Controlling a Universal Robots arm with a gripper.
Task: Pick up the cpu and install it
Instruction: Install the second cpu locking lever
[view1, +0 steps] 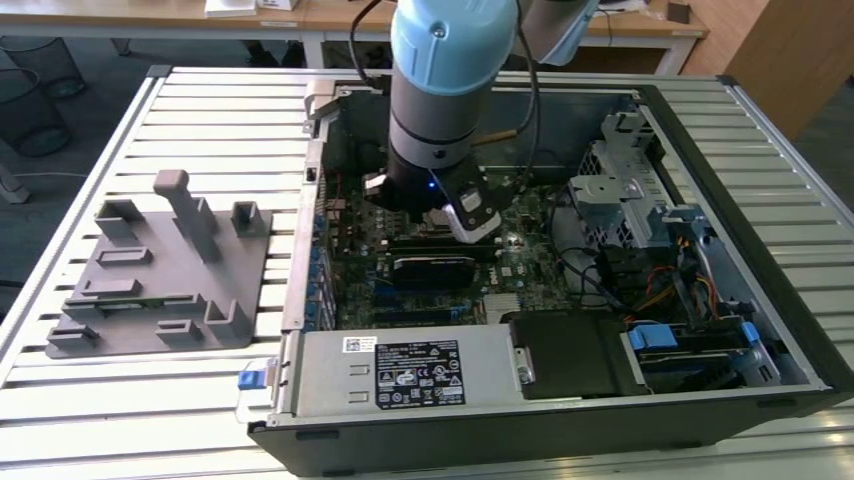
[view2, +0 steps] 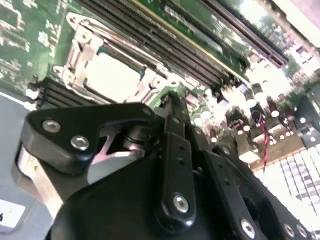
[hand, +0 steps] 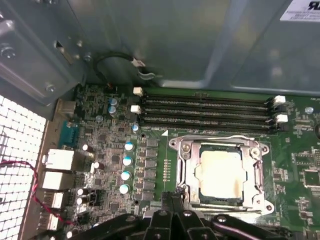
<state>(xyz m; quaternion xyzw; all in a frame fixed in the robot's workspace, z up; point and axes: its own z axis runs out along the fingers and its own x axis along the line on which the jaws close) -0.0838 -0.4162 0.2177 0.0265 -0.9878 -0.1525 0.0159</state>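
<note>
The cpu (hand: 220, 172), a pale silvery square, lies flat inside the metal socket frame (hand: 186, 165) on the green motherboard; the second wrist view also has the cpu (view2: 112, 75) in its frame. My gripper (hand: 175, 199) is just beside the socket's edge, close over the board, with its black fingers (view2: 172, 102) pressed together and nothing visible between them. It does not touch the cpu. In the exterior view the arm (view1: 447, 90) reaches straight down into the open computer case (view1: 694, 130), over the middle of the board.
Memory slots (hand: 205, 110) run along one side of the socket, capacitors (hand: 127, 160) along another. A drive cage (view1: 627, 190) and cables stand at the exterior view's right, and a power supply (view1: 400, 370) at the front. A grey plastic holder tray (view1: 160, 270) lies outside at the exterior view's left.
</note>
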